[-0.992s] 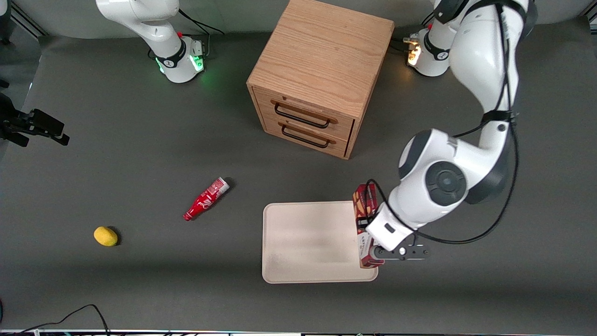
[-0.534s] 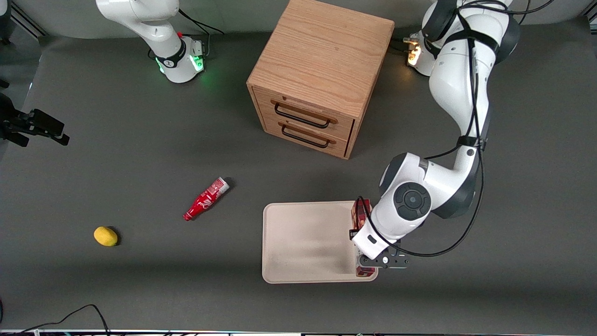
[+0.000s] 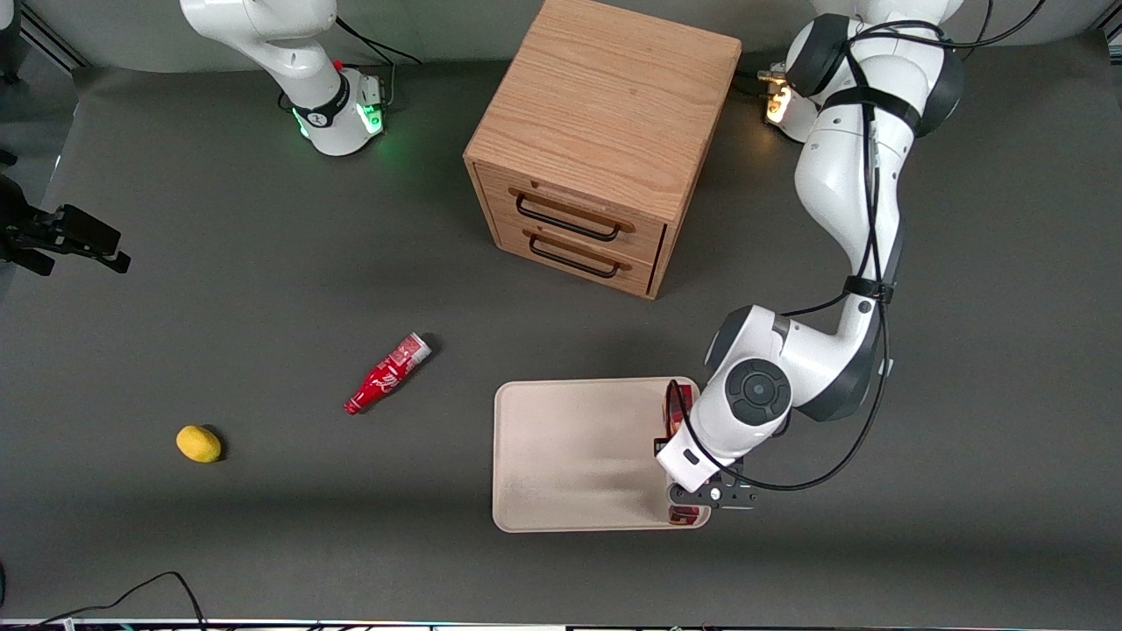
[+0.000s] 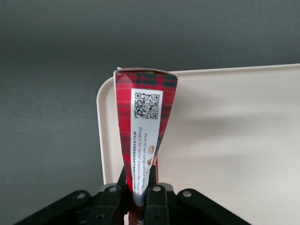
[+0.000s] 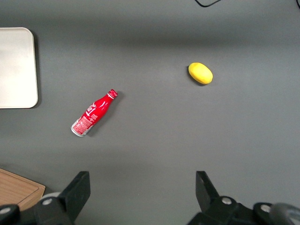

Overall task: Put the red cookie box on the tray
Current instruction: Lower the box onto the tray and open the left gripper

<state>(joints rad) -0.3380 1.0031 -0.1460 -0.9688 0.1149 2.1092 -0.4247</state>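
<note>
Gripper (image 4: 139, 194): clamped on the red cookie box around its middle, fingers pinching the carton's broad faces; it hangs over the tray's edge toward the working arm's end of the table.

Red cookie box (image 4: 144, 126): held lengthwise along that edge of the tray, its plaid end with the white code label pointing away from the wrist. In the front view only slivers of the red cookie box (image 3: 678, 410) show past the arm. Whether its underside touches the tray cannot be told.

Tray (image 3: 570, 456): flat on the table in front of the drawer cabinet (image 3: 600, 140) and nearer the front camera. Its bare middle is free — the box sits over the rim side, probably because that is the shortest reach.

Step in hand: lowering and release, by my judgement; the grip is not yet let go.

Bystanders: red bottle (image 3: 387, 373) and yellow lemon (image 3: 199, 443) lie well apart from the tray, toward the parked arm's end.
</note>
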